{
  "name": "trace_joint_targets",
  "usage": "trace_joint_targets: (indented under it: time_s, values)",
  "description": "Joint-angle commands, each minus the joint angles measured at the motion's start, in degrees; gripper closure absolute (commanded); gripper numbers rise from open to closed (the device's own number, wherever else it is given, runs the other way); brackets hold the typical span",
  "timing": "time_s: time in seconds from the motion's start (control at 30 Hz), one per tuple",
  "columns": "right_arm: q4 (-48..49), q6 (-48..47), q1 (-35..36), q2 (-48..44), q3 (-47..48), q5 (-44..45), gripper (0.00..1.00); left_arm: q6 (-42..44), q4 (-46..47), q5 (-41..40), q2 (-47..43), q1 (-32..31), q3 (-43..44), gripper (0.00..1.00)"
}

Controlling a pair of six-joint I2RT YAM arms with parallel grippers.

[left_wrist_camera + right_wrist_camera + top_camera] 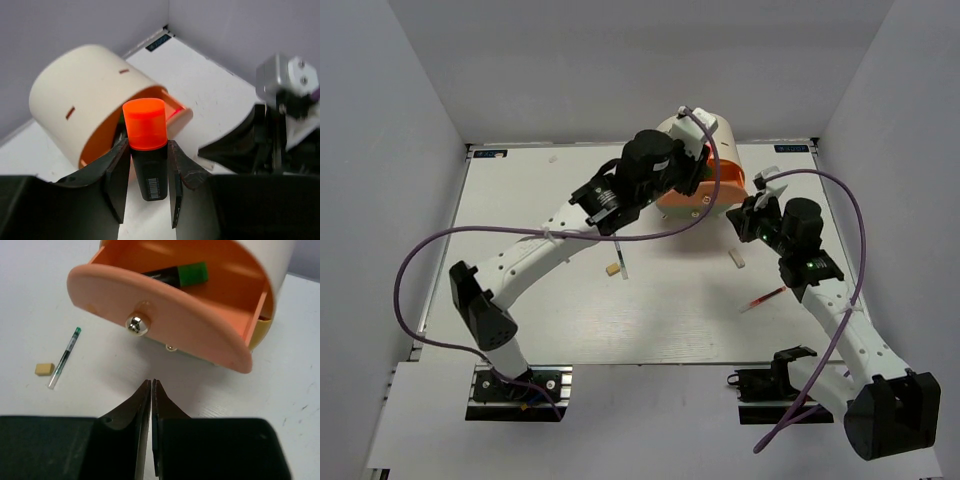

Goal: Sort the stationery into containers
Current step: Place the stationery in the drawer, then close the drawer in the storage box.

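Frame centre, the left gripper (147, 146) clamps a short black orange-capped highlighter (145, 122) near the cream drum-shaped unit (85, 80). Lower centre, the right gripper (151, 390), fingers together and empty, sits below the open orange half-round drawer (165, 325).

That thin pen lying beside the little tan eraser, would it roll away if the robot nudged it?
Probably: the pen looks slim and round, lying flat on the smooth table, so a sideways push may roll it. It seems light and stiff.

Red pen (766, 297), tan eraser (612, 268), pale pen (624, 268) on table (520, 200)
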Motion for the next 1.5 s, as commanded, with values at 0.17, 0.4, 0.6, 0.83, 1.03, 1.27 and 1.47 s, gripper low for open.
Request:
trace_joint_targets:
  time_s: [0.17,0.4,0.6,0.83,1.03,1.27,1.47]
  values:
    - [1.53,-4.01,-0.29,-3.27,-3.99,-5.5,0.8,11.55,4.96,2.99,9.08,2.5,11.19,0.69]
    - [2.23,-3.92,-0.29,-4.5,-6.62,-6.29,0.78,15.43,7.5,2.38,14.18,4.43,11.73,0.69]
    - [3.28,-3.92,-0.2,-4.68,-7.5,-6.64,0.69,15.43,8.12,1.15,16.12,5.05,11.11,0.61]
    - [4.43,-4.62,-0.29,-3.45,-7.59,-8.04,0.61,15.43,8.65,1.15,15.6,5.05,11.63,0.21]
    - [7.32,-6.11,-0.29,-0.29,-6.45,-11.73,0.7,14.12,8.65,0.54,12.61,5.05,11.63,0.15]
    - [10.31,-8.31,-0.03,8.23,-0.83,-13.5,0.9,9.64,10.04,-4.38,2.01,5.05,4.99,0.13]
    - [14.18,-8.93,-0.12,13.42,4.35,-9.46,0.89,0.86,13.39,-15.17,-13.04,5.05,-17.87,0.05]
